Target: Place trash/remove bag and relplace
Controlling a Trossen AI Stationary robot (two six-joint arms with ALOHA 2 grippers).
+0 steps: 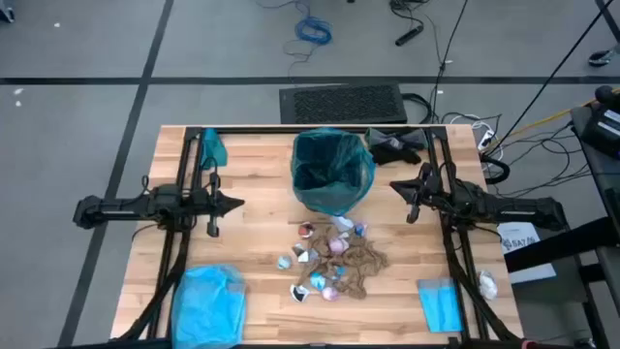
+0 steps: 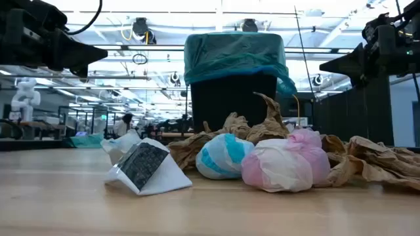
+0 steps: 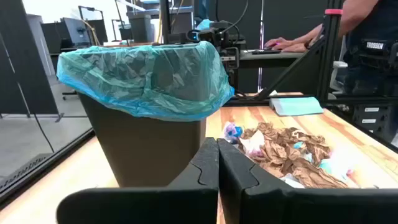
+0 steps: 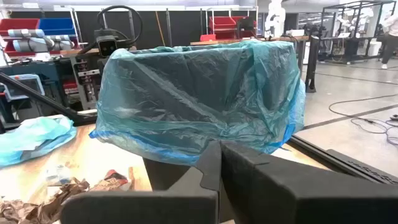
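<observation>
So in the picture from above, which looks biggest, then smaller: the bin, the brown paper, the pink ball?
1. The bin with its teal bag looks biggest.
2. The crumpled brown paper comes next.
3. The pink ball looks smallest, just a little wad.

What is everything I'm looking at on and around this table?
bin: one, black, upright at the table's back middle.
bag: one, teal-green, lining the bin, folded over its rim.
trash: a pile of many scraps, brown crumpled paper with white, pink and pale blue wrappers, on the table in front of the bin.
sky-blue plastic bag: one, crumpled, front left corner of the table.
flat blue packet: one, front right of the table.
teal scrap: one, back left on the frame.
dark bundle: one, black, back right.
people: more than one, partly seen, one at a desk right of the table, another far off on the left.
left gripper: shut, empty, left of the bin.
right gripper: shut, empty, right of the bin.
</observation>
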